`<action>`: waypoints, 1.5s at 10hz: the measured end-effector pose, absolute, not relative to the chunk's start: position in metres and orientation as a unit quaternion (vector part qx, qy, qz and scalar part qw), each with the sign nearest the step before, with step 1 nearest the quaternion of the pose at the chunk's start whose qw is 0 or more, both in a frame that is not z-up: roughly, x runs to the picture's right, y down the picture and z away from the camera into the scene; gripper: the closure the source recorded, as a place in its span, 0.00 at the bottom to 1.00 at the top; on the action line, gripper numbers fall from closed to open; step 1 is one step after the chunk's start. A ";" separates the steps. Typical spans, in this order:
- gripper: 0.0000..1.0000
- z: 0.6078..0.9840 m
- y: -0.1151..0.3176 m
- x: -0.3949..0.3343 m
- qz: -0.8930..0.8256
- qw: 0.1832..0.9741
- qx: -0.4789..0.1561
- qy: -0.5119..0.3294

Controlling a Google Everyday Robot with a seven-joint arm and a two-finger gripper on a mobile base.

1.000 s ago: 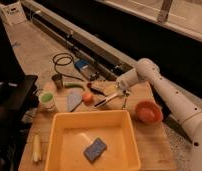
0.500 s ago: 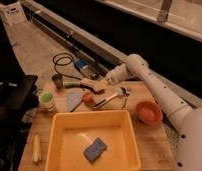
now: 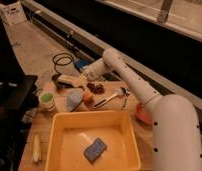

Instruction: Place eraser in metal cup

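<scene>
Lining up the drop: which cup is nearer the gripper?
The dark metal cup, just left of the gripper at the table's back edge; the white cup, green inside, sits farther forward.

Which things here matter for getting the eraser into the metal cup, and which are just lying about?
For the job:
- eraser, at the tip of the hand
- metal cup, just left of it
- hand, over the table's far left side

Lying about:
- yellow tub
- blue sponge inside it
- white cup
- orange bowl
</scene>
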State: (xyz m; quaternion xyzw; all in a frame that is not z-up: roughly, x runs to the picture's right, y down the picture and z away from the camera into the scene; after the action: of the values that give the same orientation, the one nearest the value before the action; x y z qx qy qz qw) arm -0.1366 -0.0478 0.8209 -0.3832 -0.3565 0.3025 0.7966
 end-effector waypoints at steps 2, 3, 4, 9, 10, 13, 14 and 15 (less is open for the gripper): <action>1.00 0.818 -0.060 -0.182 0.272 0.798 -0.382 -0.379; 1.00 0.815 -0.068 -0.208 0.251 0.801 -0.379 -0.390; 1.00 0.811 -0.072 -0.225 0.238 0.803 -0.376 -0.397; 1.00 0.811 -0.074 -0.229 0.233 0.804 -0.375 -0.398; 1.00 0.812 -0.075 -0.226 0.240 0.804 -0.371 -0.398; 1.00 0.836 -0.096 -0.204 0.264 0.808 -0.341 -0.400; 1.00 0.845 -0.102 -0.204 0.267 0.809 -0.338 -0.401; 1.00 0.858 -0.110 -0.206 0.272 0.809 -0.332 -0.402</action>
State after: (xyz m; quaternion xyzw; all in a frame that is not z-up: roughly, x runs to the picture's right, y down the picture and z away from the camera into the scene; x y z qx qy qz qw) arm -0.2061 -0.1101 0.8584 -0.3324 -0.4021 0.2718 0.8087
